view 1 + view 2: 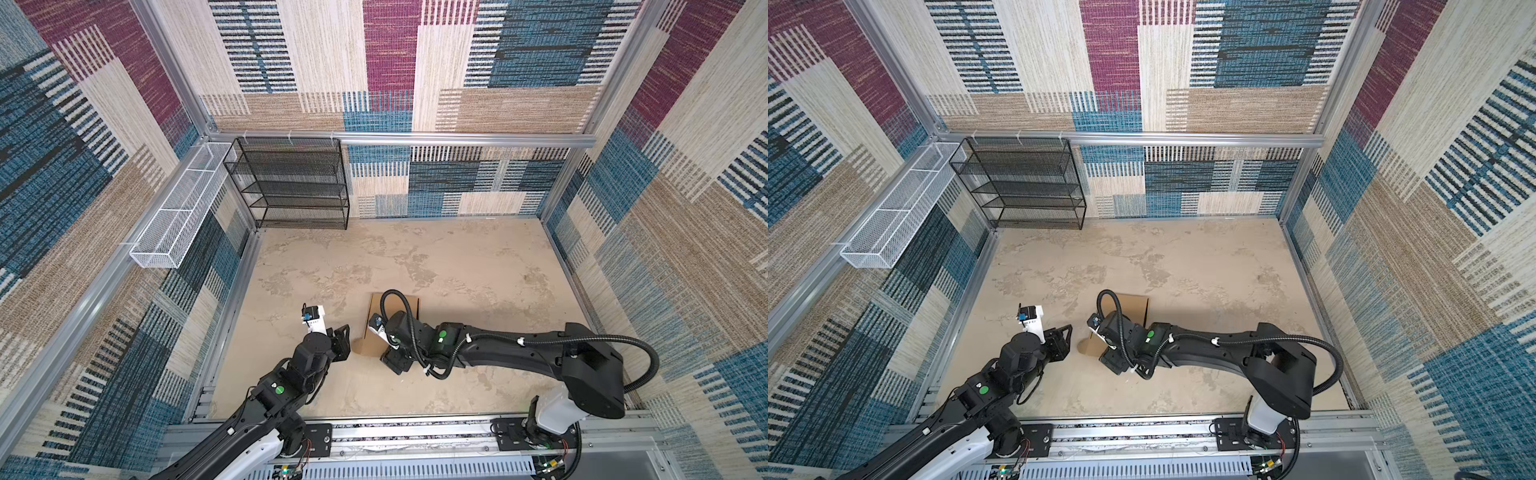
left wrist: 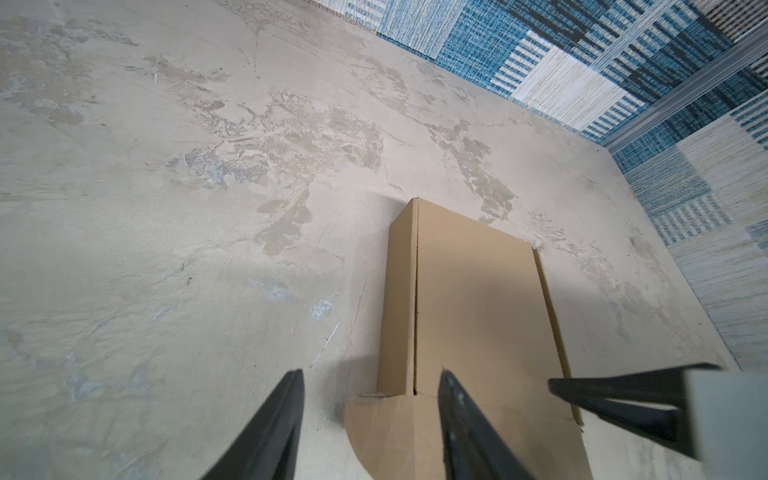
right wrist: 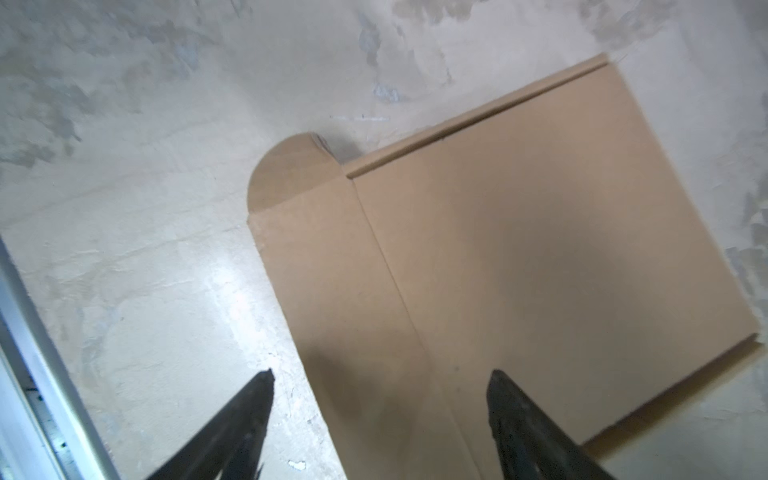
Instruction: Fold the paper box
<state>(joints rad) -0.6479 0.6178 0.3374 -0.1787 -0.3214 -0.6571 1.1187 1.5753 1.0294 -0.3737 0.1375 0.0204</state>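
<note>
The box point(image 3: 540, 249) lies closed on the table point(image 1: 457, 270) between my arms, its front flap point(image 3: 332, 291) and rounded tab point(image 3: 286, 174) apparently untucked. My right gripper point(image 3: 380, 386) gapes wide above that flap, and my left gripper point(image 2: 370, 386) is half open, empty. I'd bend the tab inward first, then tuck slowly.

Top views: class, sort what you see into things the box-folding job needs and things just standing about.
For the job: paper box, left gripper, right gripper.
Just standing about: black mesh shelf rack, white wire basket.
</note>
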